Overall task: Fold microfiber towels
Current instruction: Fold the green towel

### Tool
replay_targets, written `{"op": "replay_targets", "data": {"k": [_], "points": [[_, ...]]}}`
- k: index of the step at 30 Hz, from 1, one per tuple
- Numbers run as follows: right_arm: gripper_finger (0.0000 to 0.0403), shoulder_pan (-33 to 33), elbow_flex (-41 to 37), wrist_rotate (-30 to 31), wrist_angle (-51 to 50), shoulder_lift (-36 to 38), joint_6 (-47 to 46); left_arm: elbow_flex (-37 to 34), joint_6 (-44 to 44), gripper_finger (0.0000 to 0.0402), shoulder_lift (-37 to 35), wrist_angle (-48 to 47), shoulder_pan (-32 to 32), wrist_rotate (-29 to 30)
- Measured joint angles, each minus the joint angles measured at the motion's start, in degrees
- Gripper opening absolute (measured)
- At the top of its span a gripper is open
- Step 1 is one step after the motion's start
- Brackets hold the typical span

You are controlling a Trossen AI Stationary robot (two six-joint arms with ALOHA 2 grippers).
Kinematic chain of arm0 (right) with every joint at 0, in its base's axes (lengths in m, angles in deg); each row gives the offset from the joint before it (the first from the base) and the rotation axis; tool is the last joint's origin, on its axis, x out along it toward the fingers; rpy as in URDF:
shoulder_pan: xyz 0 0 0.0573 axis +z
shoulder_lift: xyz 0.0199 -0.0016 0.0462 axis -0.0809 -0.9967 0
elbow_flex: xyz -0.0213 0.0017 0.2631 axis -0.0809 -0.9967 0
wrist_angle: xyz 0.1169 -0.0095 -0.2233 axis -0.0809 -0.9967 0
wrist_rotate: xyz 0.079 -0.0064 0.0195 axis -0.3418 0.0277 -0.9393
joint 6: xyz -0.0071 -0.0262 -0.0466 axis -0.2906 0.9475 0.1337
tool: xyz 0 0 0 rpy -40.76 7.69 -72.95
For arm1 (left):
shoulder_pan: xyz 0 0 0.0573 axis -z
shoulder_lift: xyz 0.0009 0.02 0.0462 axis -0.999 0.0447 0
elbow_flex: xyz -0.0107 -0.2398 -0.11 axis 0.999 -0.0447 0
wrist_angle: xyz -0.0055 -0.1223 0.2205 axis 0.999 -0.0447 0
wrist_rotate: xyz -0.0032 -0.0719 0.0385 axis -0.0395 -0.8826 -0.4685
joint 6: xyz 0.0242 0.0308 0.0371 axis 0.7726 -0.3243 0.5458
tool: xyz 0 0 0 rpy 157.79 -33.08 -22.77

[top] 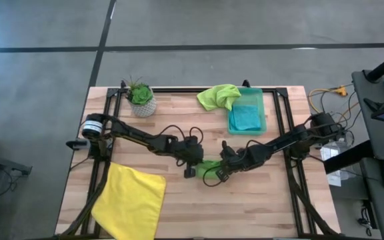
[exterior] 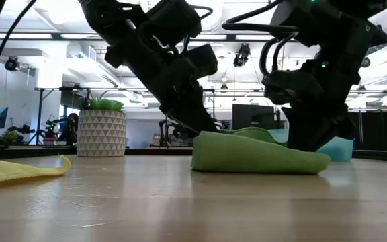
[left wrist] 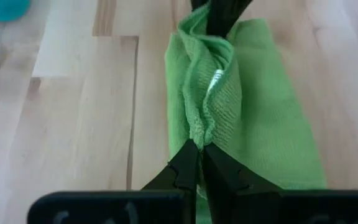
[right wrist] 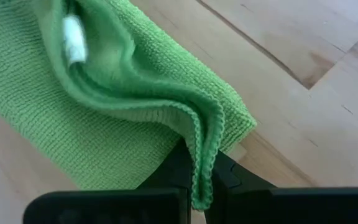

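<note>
Tabletop: both arms low, pinching lime towel (top: 210, 165)

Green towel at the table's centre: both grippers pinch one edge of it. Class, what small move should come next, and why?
Probably carry the pinched edge across and lay it on the far edge. The left gripper and right gripper are each shut on an end of the green towel, which already lies as a narrow doubled strip on the table, so the fold looks nearly finished.

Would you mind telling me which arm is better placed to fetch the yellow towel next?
Left, probably: the yellow towel lies on its side, though its end effector is shut on the lime towel, as is the right.
</note>
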State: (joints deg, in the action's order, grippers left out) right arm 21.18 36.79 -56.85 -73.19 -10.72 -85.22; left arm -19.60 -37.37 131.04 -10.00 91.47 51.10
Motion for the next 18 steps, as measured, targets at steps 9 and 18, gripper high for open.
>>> {"op": "replay_targets", "data": {"k": [9,18], "points": [[0.0009,-1.0,0.0,0.4,1.0,-0.1,0.1,-5.4,-0.4,0.0,0.2,-1.3,0.2,5.0],[0.0033,-2.6,0.4,0.0,0.1,0.0,0.2,-6.6,-0.4,0.0,0.0,0.1,0.2,5.3]]}}
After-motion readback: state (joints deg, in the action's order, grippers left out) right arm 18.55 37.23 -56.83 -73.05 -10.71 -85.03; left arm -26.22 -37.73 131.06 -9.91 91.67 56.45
